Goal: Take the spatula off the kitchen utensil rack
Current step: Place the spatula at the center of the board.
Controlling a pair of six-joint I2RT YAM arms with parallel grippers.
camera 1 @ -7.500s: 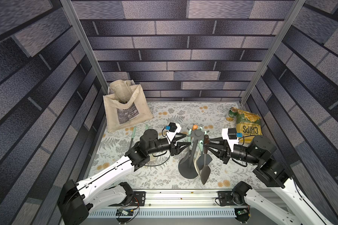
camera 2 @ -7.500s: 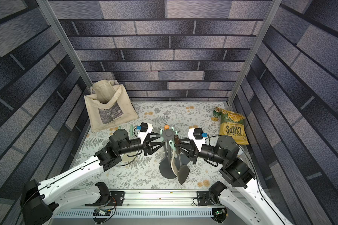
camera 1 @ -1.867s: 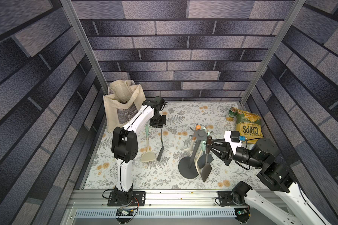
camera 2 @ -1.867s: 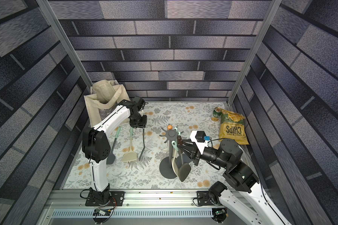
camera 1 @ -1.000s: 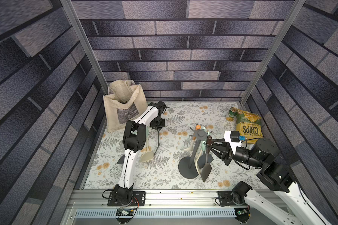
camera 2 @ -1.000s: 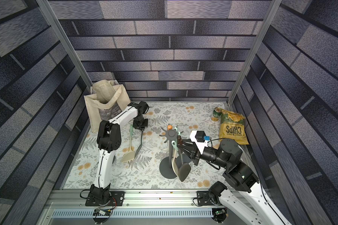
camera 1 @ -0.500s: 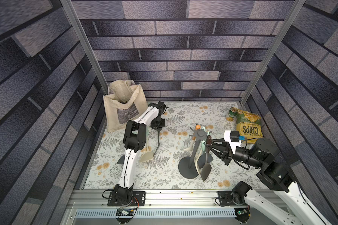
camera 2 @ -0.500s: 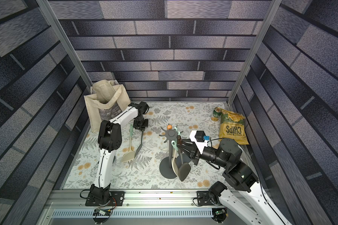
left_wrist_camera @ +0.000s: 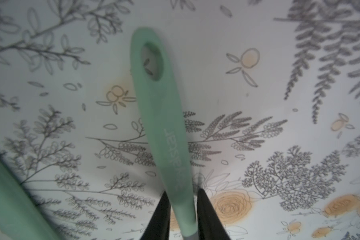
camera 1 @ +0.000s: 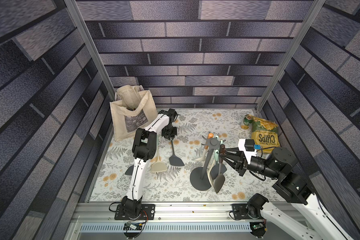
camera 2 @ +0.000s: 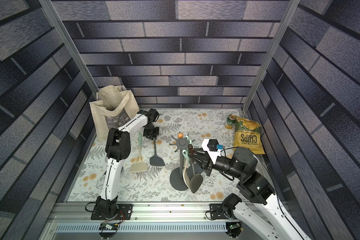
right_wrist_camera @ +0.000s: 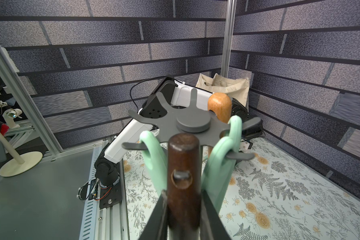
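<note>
left gripper (left_wrist_camera: 183, 191): fingers astride mint handle (left_wrist_camera: 164, 124), sliver of gap at one finger | black spatula (camera 1: 175, 160): flat on floral mat (camera 1: 175, 188), off kitchen utensil rack (camera 1: 196, 179), beside beige spatula (camera 1: 158, 166) | right gripper (right_wrist_camera: 183, 192): pinching dark wooden handle (right_wrist_camera: 183, 162) hung on a rack hook

White shell links on left arm (camera 1: 136, 176) and right arm (camera 1: 283, 162), black joint housings, black cables (right_wrist_camera: 142, 86). Black base plates (camera 1: 133, 211), silver screws (camera 1: 152, 211). White camera mount (camera 1: 244, 147), blue connector (camera 1: 257, 147) at right wrist. Black tapered fingers (right_wrist_camera: 160, 216).
</note>
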